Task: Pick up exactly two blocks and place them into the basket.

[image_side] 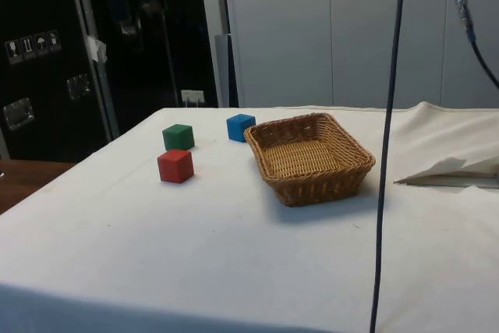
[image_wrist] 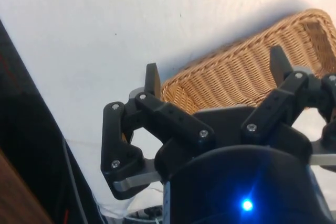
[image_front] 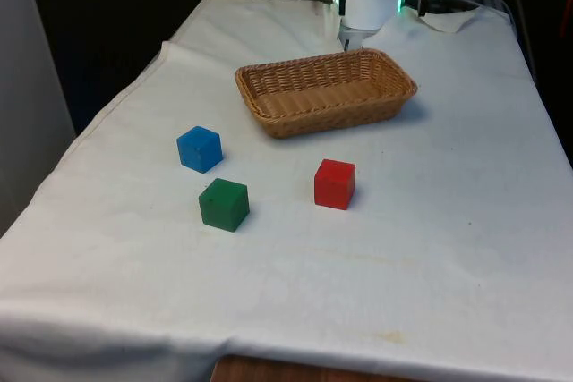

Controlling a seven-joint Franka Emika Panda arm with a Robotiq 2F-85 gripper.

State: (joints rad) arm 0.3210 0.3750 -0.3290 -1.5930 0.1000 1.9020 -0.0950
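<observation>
Where the white cloth-covered table (image_front: 430,221) stretches out, an oblong woven wicker basket (image_front: 326,91) sits toward its far end, with nothing inside it in the front and side views. Its light brown weave also shows in the wrist view (image_wrist: 247,72), just past the fingertips. The black two-finger gripper (image_wrist: 214,69) hangs above the cloth with its fingers spread wide apart, pinching nothing; one fingertip (image_wrist: 152,78) sits over the basket's corner and the other over its woven side.

Three small cubes rest on the cloth on the near side of the basket, each apart from the others and from the basket. A red cube (image_front: 334,184) stands in front of the basket, toward the front view's right of the group. A green cube (image_front: 224,204) lies nearest the camera in the front view. A blue cube (image_front: 199,148) sits just behind the green one, toward the front view's left. In the side view the red cube (image_side: 175,166), green cube (image_side: 178,136) and blue cube (image_side: 240,127) stand beside the basket (image_side: 310,157).
</observation>
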